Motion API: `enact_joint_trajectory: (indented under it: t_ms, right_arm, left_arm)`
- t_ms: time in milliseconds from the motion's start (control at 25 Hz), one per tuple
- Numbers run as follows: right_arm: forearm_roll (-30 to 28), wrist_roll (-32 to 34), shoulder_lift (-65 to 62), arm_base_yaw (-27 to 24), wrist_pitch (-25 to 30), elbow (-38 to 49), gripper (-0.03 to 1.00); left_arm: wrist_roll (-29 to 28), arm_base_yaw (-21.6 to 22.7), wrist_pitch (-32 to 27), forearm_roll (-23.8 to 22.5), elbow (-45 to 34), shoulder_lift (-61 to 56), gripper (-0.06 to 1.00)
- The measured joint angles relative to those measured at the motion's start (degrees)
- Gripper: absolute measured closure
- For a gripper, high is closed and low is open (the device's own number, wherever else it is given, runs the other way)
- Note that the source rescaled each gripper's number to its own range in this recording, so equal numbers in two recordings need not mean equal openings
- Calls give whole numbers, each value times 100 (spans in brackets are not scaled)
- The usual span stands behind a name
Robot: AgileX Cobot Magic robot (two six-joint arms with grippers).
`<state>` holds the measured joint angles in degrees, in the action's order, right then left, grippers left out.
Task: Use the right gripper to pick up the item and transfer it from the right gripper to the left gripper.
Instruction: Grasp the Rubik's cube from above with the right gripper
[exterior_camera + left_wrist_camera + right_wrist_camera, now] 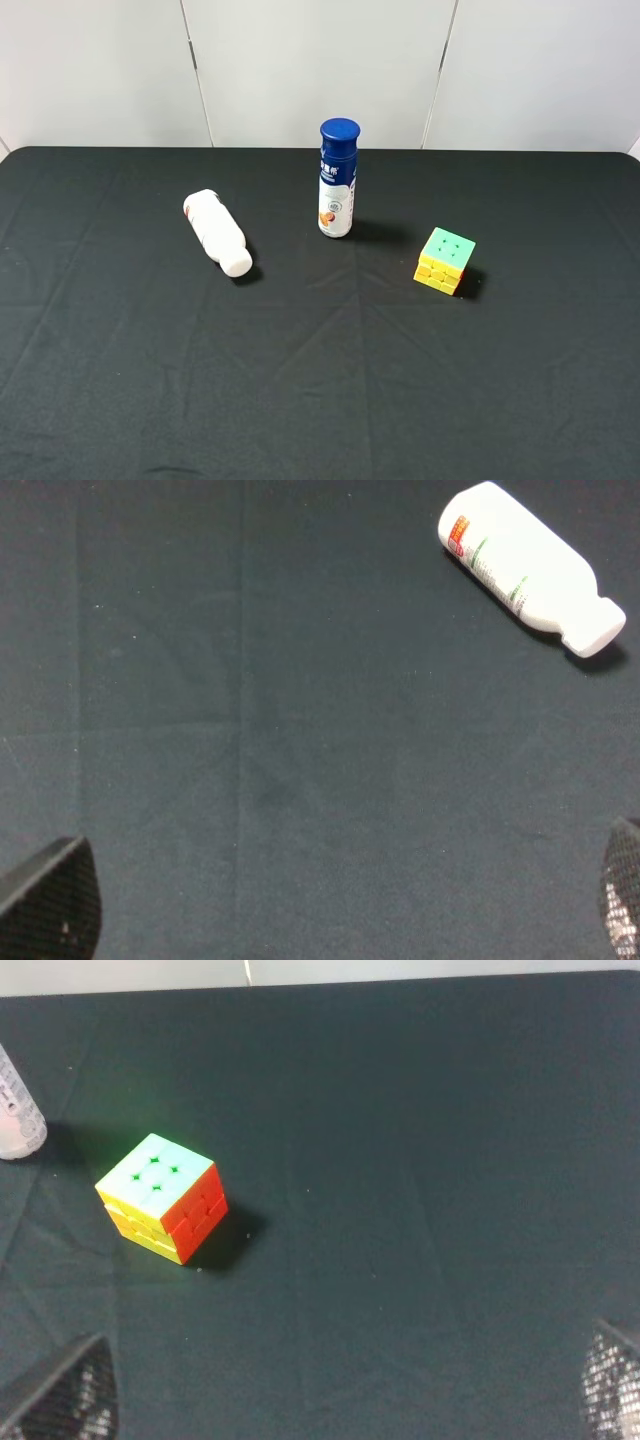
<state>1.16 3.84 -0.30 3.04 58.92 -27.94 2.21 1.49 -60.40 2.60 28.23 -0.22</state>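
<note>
Of the left gripper (335, 915) I can see only two mesh fingertips (50, 905), each cut by the frame edge. The right gripper (335, 1390) shows no more than that. In the right wrist view the upright bottle (15, 1110) is a mere sliver, its cap cut away. From up high its print is too small to read, as is that on the white bottle (217, 232) lying at its eight o'clock. The cube (445, 260), at its four o'clock, hides its underside and far faces.

White bottle (217, 232) lying on side on black desk (120, 380), well ahead of left claw (335, 905). Blue-capped bottle (337, 180) upright, well ahead of right claw (345, 1390), off toward left arm's side.
</note>
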Motion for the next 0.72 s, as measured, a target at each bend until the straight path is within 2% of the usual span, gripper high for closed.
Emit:
enact_joint_trajectory:
  t_ms: [720]
  right_arm:
    - [0,0,0,0,0,0,-3]
  left_arm:
    - [0,0,6,1,0,0,-6]
